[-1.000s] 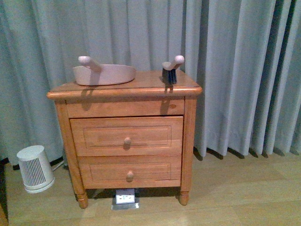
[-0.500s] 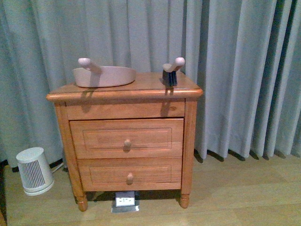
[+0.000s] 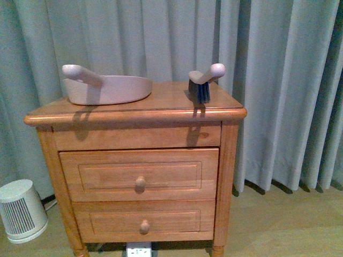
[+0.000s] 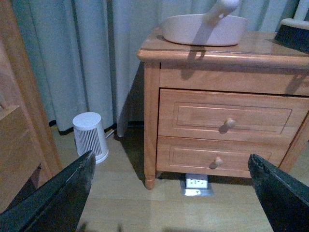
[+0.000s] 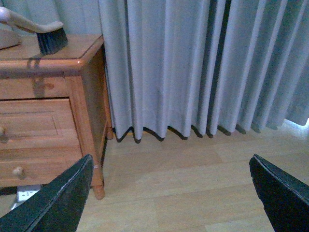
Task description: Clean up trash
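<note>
Pinkish dustpan (image 3: 115,89), brush (image 3: 202,85), left pincer (image 4: 170,155), right pincer (image 5: 170,157) spread

I see dustpan (image 3: 115,90) pinkish-beige, plain. On brush (image 3: 202,84), handle (image 3: 213,71) same pinkish-beige, bristles (image 3: 201,92) near-black. I read tabletop (image 3: 166,99) as warm orange-brown wood, glossy; drawer fronts (image 3: 161,172) and knobs (image 3: 140,182) same tone, faint grain. Behind, curtain (image 3: 278,80) pale grey-blue, plain, folds shading darker. Below, floor (image 3: 289,227) light tan wood planks. White heater (image 3: 19,210), grille of thin dark vertical slats. Low floor socket (image 4: 196,184) white face, silver-grey frame. Both left fingers (image 4: 58,195) and right fingers (image 5: 55,200) black on my wrist views.
</note>
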Controlling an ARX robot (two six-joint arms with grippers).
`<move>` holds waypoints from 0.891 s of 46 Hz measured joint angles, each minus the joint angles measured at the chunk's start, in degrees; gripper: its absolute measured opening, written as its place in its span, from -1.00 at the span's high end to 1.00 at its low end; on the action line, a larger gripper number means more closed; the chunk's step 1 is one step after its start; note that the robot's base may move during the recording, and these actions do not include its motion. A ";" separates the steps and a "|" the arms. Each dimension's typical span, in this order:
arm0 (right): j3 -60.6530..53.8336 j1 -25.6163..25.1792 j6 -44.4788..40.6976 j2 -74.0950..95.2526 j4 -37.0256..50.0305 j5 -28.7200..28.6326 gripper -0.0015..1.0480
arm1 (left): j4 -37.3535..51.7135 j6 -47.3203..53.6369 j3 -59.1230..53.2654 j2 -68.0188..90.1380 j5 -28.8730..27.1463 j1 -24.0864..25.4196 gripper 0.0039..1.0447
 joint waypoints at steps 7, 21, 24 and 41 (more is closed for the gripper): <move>0.00 0.00 0.00 0.00 0.00 0.02 -0.86 | 0.00 0.00 0.00 0.00 0.00 0.00 -0.86; 0.00 0.00 0.02 -0.04 -0.02 0.00 -0.86 | 0.00 0.00 0.00 0.00 0.02 0.00 -0.86; 0.00 0.00 0.00 -0.04 -0.02 0.02 -0.86 | 0.00 0.00 0.00 0.00 0.00 0.00 -0.86; 0.00 0.00 0.00 -0.04 -0.02 0.02 -0.86 | 0.00 0.00 0.00 0.00 0.00 0.00 -0.86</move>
